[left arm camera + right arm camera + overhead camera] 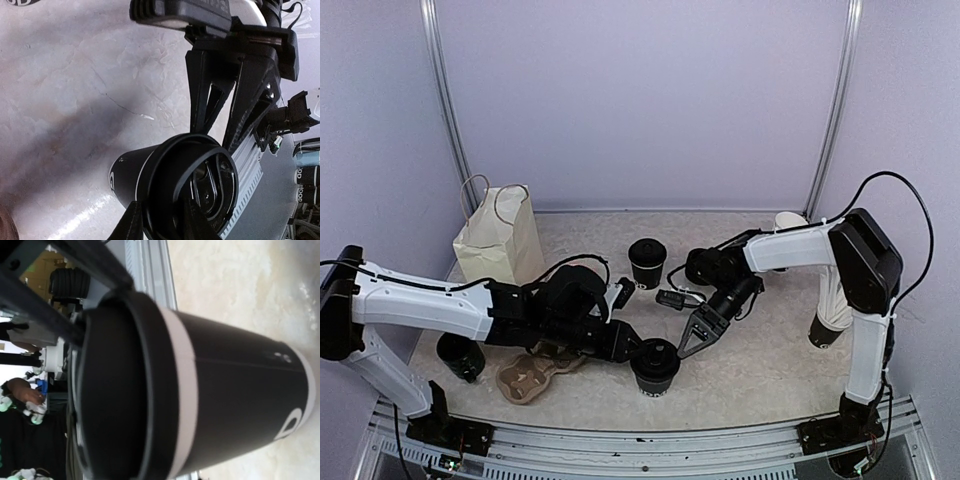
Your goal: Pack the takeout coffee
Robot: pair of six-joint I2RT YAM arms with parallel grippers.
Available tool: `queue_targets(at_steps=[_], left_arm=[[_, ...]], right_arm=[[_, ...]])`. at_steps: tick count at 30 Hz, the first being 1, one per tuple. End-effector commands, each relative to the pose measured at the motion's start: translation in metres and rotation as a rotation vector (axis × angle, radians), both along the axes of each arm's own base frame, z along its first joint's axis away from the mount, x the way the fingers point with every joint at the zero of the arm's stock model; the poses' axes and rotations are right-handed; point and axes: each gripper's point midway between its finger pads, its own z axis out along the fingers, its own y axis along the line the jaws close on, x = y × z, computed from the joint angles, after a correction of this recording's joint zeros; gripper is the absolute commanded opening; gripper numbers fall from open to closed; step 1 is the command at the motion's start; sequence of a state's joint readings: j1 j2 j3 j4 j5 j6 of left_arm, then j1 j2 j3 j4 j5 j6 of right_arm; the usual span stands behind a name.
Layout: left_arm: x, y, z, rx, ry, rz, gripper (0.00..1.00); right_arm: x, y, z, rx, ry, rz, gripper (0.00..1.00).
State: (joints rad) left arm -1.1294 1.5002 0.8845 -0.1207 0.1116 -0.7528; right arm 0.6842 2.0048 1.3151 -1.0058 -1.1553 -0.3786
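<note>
The takeout coffee (655, 375) stands upright near the table's front middle, with its black lid (656, 352) on top. It is a black cup with a white band under the lid. My left gripper (634, 349) reaches in from the left. In the left wrist view its fingertips (131, 224) pinch the lid's (210, 185) near rim above the cup wall (131, 170). My right gripper (690, 345) is open at the lid's right edge, and its fingers (245, 100) show spread apart. The cup (240, 390) and lid (110, 390) fill the right wrist view.
A second black cup (647, 262), with a black lid on, stands behind. A cream-white paper bag (500, 240) stands at the back left. A cardboard cup carrier (532, 373) lies under my left arm, with another black cup (460, 357) to its left. A black cup holding white straws stands at the right.
</note>
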Motion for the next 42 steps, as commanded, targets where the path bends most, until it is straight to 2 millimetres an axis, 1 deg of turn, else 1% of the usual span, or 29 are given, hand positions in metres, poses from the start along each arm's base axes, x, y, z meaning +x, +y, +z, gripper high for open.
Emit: queue_targets(at_steps=[1, 7, 9, 12, 15, 17, 18, 19, 21, 24, 29, 35, 42], left_arm=[[-0.005, 0.020, -0.049, 0.235, -0.005, -0.071, 0.27], [0.004, 0.009, -0.017, 0.220, -0.050, -0.069, 0.30], [0.005, 0.008, -0.005, 0.204, -0.062, -0.066, 0.31], [0.006, 0.008, 0.008, 0.193, -0.071, -0.059, 0.33], [0.006, 0.011, 0.019, 0.193, -0.088, -0.040, 0.42], [0.010, 0.016, 0.026, 0.193, -0.109, -0.004, 0.46], [0.010, 0.018, 0.033, 0.177, -0.116, 0.013, 0.49], [0.012, 0.022, 0.038, 0.163, -0.119, 0.035, 0.50], [0.011, 0.029, 0.042, 0.138, -0.098, 0.067, 0.50], [0.009, 0.037, 0.032, 0.120, -0.038, 0.092, 0.40], [0.000, 0.033, 0.021, 0.079, 0.034, 0.069, 0.32], [-0.003, 0.024, 0.012, 0.062, 0.068, 0.038, 0.32], [-0.004, 0.020, 0.009, 0.053, 0.077, 0.020, 0.32]], right_arm=[[0.011, -0.009, -0.042, -0.127, -0.207, 0.045, 0.32], [0.017, -0.005, -0.013, -0.069, -0.275, 0.040, 0.38], [0.019, -0.004, -0.007, -0.056, -0.289, 0.041, 0.39], [0.019, -0.003, -0.002, -0.040, -0.293, 0.045, 0.40], [0.020, 0.000, -0.001, -0.031, -0.289, 0.052, 0.40], [0.021, 0.001, 0.001, -0.025, -0.291, 0.055, 0.40], [0.021, 0.001, 0.002, -0.022, -0.289, 0.055, 0.40], [0.020, 0.001, 0.002, -0.018, -0.288, 0.058, 0.40], [0.020, 0.001, 0.006, -0.012, -0.294, 0.059, 0.41], [0.019, 0.000, 0.010, -0.006, -0.306, 0.060, 0.42], [0.017, -0.001, 0.013, 0.006, -0.301, 0.065, 0.43], [0.007, 0.000, 0.014, 0.022, -0.279, 0.086, 0.48], [-0.002, 0.003, 0.012, 0.028, -0.261, 0.114, 0.50]])
